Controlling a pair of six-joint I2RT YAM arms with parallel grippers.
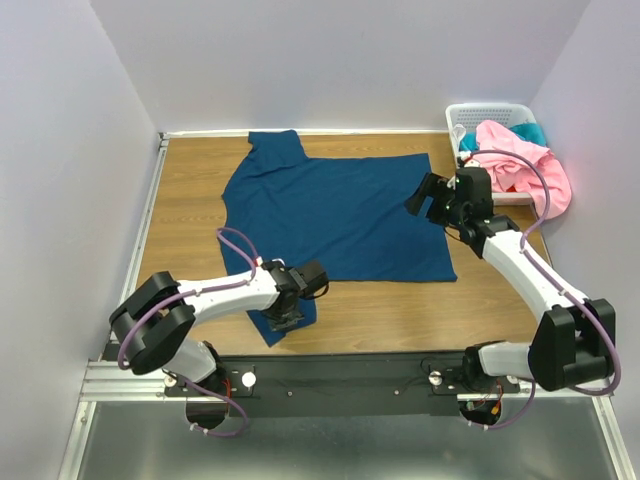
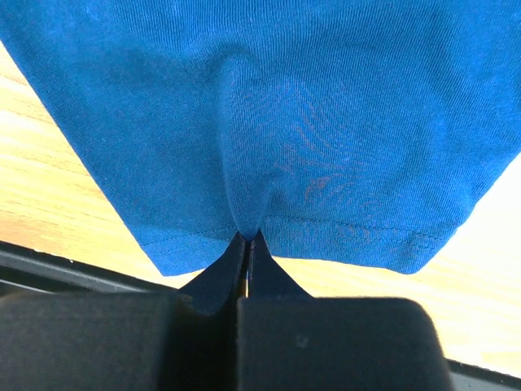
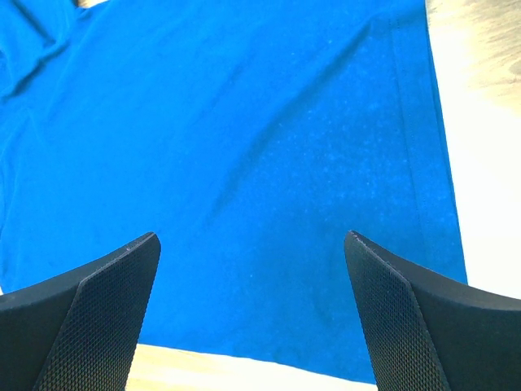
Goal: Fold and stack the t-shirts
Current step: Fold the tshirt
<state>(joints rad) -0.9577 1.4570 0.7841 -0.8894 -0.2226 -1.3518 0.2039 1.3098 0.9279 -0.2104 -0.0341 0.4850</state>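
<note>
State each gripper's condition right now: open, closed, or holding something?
Left gripper: closed, pinching the blue t-shirt at its hem.
Right gripper: open, holding nothing.

spread t-shirt (image 1: 340,215): plain dark blue | basket (image 1: 490,107): white, slatted | pink t-shirt (image 1: 525,165) | table (image 1: 190,190): brown woodgrain

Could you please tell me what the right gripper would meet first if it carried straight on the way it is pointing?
Most likely the blue t-shirt: the right gripper, jaws open, points down at the flat cloth near its hem. Depth is hard to judge.
</note>
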